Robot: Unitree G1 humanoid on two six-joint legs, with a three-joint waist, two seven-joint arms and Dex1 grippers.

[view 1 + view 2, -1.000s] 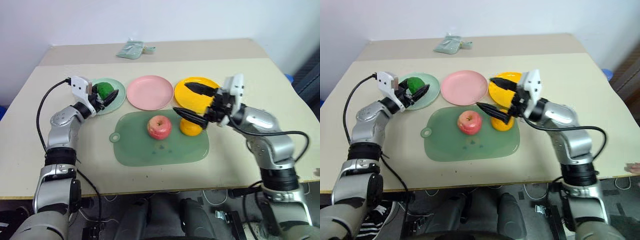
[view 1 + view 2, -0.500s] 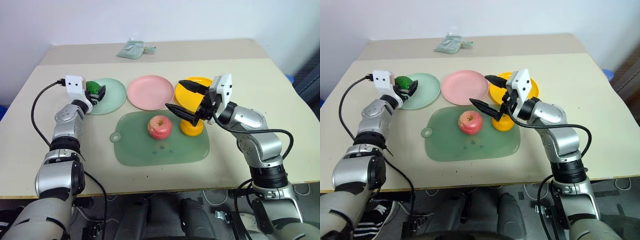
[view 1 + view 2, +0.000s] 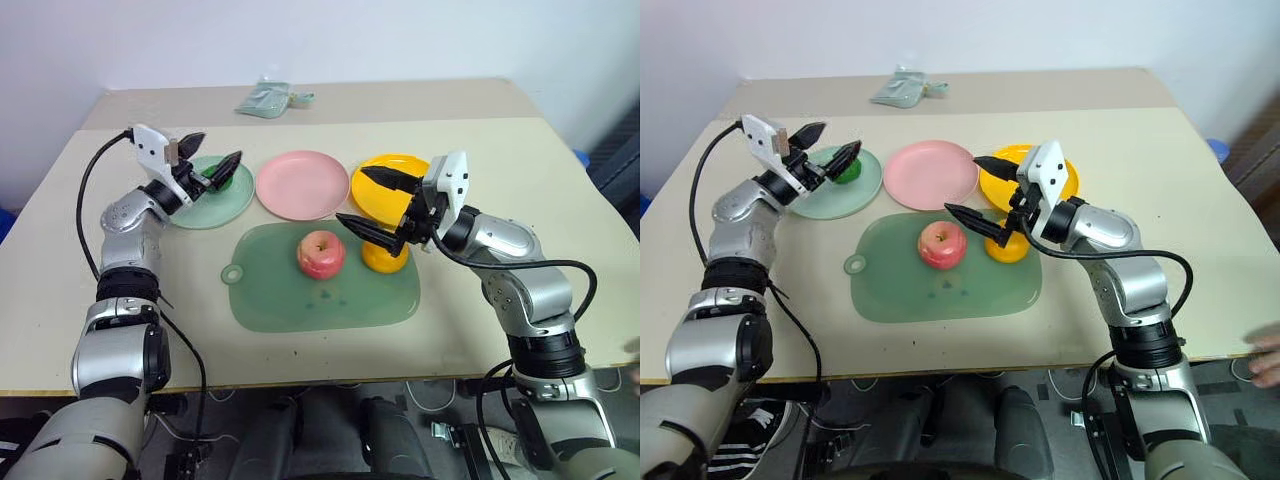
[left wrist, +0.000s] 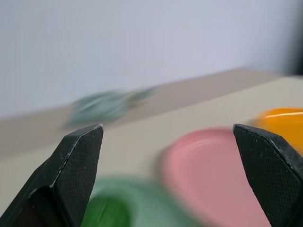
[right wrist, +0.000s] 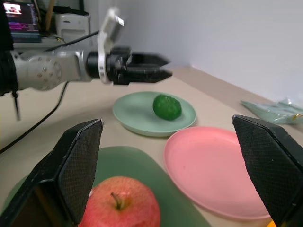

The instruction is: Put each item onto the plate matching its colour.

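The dark green round fruit lies on the mint green plate, free of any grip. Just above it my left gripper hovers open and empty. The pink plate is bare. On the green mat sit the pink-red apple and the orange, the orange at the near rim of the yellow-orange plate. My right gripper stands open above the gap between apple and orange, holding nothing. The right wrist view shows the apple close between its fingers.
A small pale green packet lies at the table's far side. A person's hand shows at the right edge, near the table's front corner. Bare beige tabletop runs to the right of the plates.
My left gripper has opened, left the green fruit on the mint green plate and lifted a little above it. The right gripper has kept its place, still open.
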